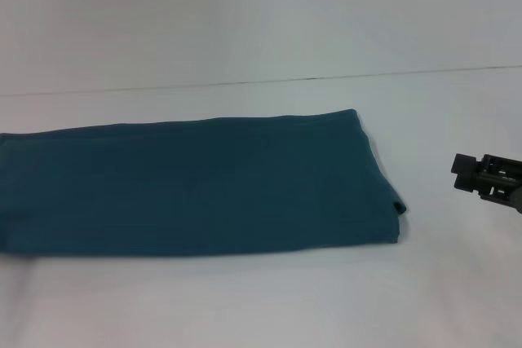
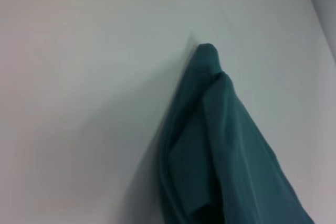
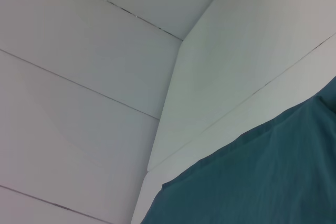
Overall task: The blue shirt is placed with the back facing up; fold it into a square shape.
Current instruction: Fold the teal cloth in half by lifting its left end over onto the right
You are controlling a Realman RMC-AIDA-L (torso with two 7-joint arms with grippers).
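The blue shirt (image 1: 196, 185) lies on the white table as a long folded band, plain teal side up, running from the left edge of the head view to right of centre. Its folded end shows in the left wrist view (image 2: 220, 145) and a flat edge in the right wrist view (image 3: 262, 177). My right gripper (image 1: 473, 175) hangs at the right edge of the head view, clear of the shirt's right end. My left gripper is out of view.
The white table (image 1: 269, 299) stretches in front of and behind the shirt. A thin seam (image 1: 326, 78) runs across the table top behind the shirt. White wall panels with seams (image 3: 94, 93) fill the right wrist view.
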